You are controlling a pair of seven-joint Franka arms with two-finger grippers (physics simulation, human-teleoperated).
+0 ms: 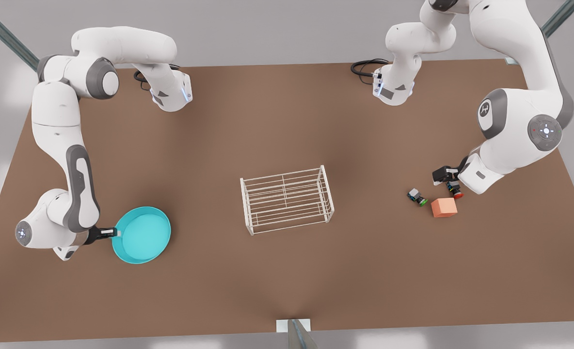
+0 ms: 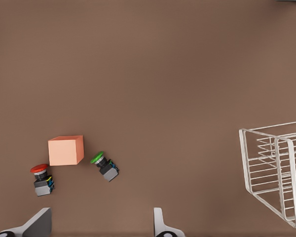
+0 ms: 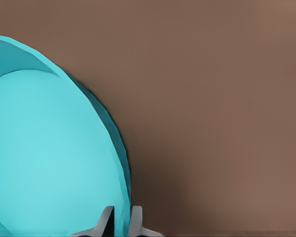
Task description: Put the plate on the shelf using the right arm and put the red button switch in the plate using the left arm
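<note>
Right gripper (image 3: 120, 219) is pinched on the rim of the round turquoise shallow plate (image 1: 144, 234), apparently tilted, well apart from the white wire shelf (image 1: 287, 198). The plate looks rigid, light and slippery; a rim hold suits. Left gripper (image 2: 101, 224), fingers spread wide, hovers near the red-capped button switch (image 2: 41, 178).

You have almost nothing to read here; the one sign is a small dark logo mark on the white round joint cover of the arm (image 1: 486, 109) at about 3 o'clock in the front view. No words or numbers are legible anywhere.
</note>
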